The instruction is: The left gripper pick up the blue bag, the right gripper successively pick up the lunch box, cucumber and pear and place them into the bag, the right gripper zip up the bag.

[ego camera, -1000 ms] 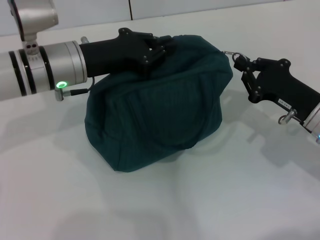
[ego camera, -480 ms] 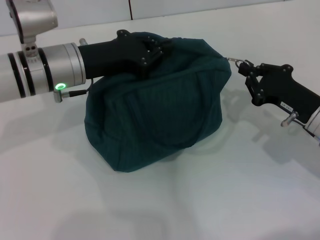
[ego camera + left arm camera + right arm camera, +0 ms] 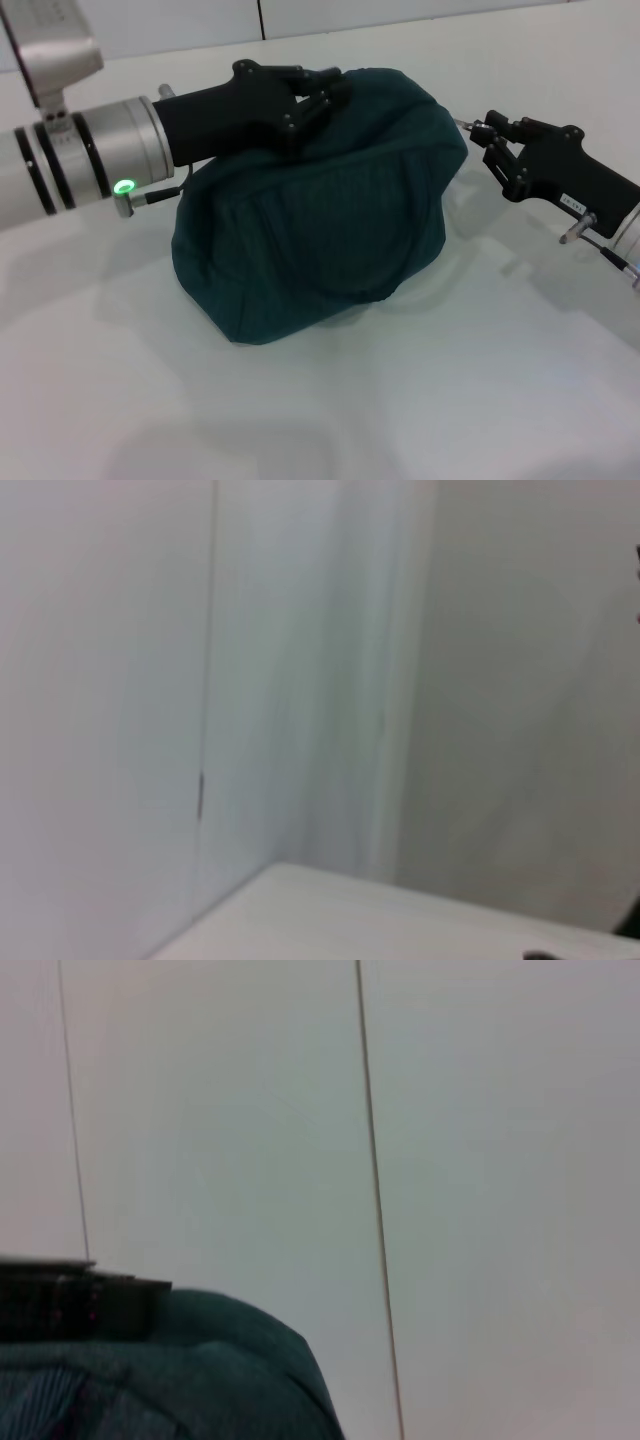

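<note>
Head view: I see the blue bag (image 3: 320, 210) sitting on the white table (image 3: 400, 400), bulging, top looks closed over. No lunch box, cucumber or pear visible from here.

Left gripper (image 3: 325, 95) comes in from the left and sits at the bag's upper left edge, fingers closed on a fold of fabric there. A green light (image 3: 124, 187) glows on that arm's wrist.

Right gripper (image 3: 482, 135) is at the bag's upper right corner, just beside it. Its fingertips are pinched together on a small metal bit, which I read as the zipper pull (image 3: 464, 125); too small to be sure the pull is actually clamped, but the jaws look closed down on it.

Left wrist view gives me only wall panels (image 3: 300, 680) and a strip of table edge (image 3: 400, 920). No bag, no fingers. Useless for grip check.

Right wrist view adds a bit: the bag's top curve (image 3: 230, 1360) fills the lower corner against the wall (image 3: 450, 1160), with a dark block, the left gripper body (image 3: 70, 1300), resting on top of the fabric. That arm's own fingers and the zipper pull are not in it.
</note>
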{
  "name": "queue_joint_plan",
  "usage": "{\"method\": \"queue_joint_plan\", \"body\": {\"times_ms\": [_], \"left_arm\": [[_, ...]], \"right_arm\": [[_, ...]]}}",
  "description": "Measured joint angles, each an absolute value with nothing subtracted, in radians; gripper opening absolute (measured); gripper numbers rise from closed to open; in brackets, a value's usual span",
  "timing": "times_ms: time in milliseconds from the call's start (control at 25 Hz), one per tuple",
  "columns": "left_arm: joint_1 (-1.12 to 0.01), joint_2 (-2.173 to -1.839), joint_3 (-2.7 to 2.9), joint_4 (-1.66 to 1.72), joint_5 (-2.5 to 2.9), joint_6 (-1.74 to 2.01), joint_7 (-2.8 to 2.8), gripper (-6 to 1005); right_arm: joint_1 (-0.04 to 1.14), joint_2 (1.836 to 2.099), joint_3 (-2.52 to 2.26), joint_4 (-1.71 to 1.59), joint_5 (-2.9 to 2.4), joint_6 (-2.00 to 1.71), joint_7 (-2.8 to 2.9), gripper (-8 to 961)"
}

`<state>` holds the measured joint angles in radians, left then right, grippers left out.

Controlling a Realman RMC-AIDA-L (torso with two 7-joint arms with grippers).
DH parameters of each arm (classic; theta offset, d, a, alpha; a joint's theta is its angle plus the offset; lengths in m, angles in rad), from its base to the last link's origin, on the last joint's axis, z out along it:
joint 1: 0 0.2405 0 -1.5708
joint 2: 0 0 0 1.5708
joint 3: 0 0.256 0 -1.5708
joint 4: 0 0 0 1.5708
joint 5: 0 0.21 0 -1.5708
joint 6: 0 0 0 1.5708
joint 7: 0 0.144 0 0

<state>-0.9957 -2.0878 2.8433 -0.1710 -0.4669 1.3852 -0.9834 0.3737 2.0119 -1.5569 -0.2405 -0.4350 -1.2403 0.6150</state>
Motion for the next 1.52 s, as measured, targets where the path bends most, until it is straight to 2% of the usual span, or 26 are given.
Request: {"method": "queue_joint_plan", "body": {"times_ms": [160, 240, 480, 560, 760, 960, 1200, 1320, 1520], "left_arm": [[-0.926, -2.086, 2.843, -0.138, -0.561, 1.424, -0.899, 111], [-0.897, -2.083, 2.843, -0.14, -0.619, 1.486, -0.884, 115], [-0.866, -2.071, 2.844, -0.152, -0.691, 1.582, -0.892, 337], [-0.858, -2.071, 2.844, -0.155, -0.688, 1.583, -0.892, 540], [-0.854, -2.081, 2.845, -0.179, -0.677, 1.583, -0.893, 650], [-0.856, -2.081, 2.846, -0.179, -0.664, 1.584, -0.893, 761], [-0.846, -2.065, 2.845, -0.185, -0.555, 1.695, -0.887, 861], [-0.848, -2.053, 2.845, -0.188, -0.385, 1.832, -0.829, 861], [-0.818, -2.059, 2.845, -0.199, -0.292, 1.878, -0.74, 861]], "right_arm": [[0.367, 2.006, -1.552, -0.245, -0.435, -1.28, 0.664, 118], [0.365, 1.994, -1.551, -0.246, -0.435, -1.322, 0.7, 213], [0.374, 1.933, -1.558, -0.247, -0.51, -1.393, 0.852, 497], [0.381, 1.921, -1.557, -0.248, -0.555, -1.384, 0.883, 591], [0.409, 1.882, -1.552, -0.251, -0.687, -1.328, 0.994, 597], [0.405, 1.867, -1.554, -0.265, -0.724, -1.334, 1.029, 604], [0.367, 1.822, -1.549, -0.319, -0.827, -1.594, 1.031, 597], [0.391, 1.809, -1.549, -0.323, -0.893, -1.781, 1.033, 592], [0.446, 1.794, -1.549, -0.323, -0.926, -1.857, 1.055, 589]]}}
